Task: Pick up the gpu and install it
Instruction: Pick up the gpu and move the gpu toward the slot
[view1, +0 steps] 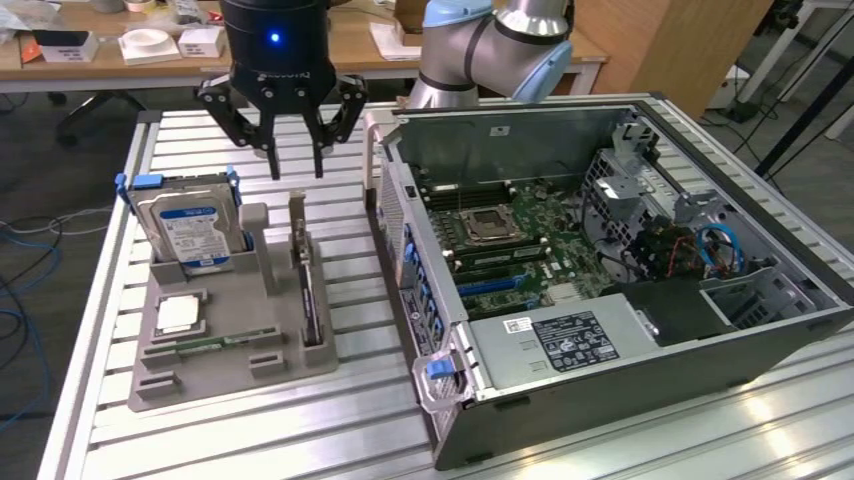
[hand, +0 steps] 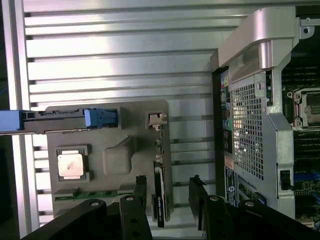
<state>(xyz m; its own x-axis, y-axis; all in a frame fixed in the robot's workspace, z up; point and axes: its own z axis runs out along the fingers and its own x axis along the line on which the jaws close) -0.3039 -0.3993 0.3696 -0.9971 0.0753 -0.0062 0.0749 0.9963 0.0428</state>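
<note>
The gpu stands on edge in a slot of the grey holder, a thin dark card with its silver bracket at the far end. In the wrist view the gpu appears edge-on as a narrow dark strip. My black gripper hangs open above the far end of the holder, well clear of the card. Seen from the wrist, the gripper has one finger on each side of the card's line, with nothing between them. The open computer case lies beside the holder, with its motherboard exposed.
The holder also carries a hard drive in a blue carrier, a processor chip and a memory stick. The case wall stands close to the gpu slot. All of it rests on a slatted aluminium table. Desks stand behind.
</note>
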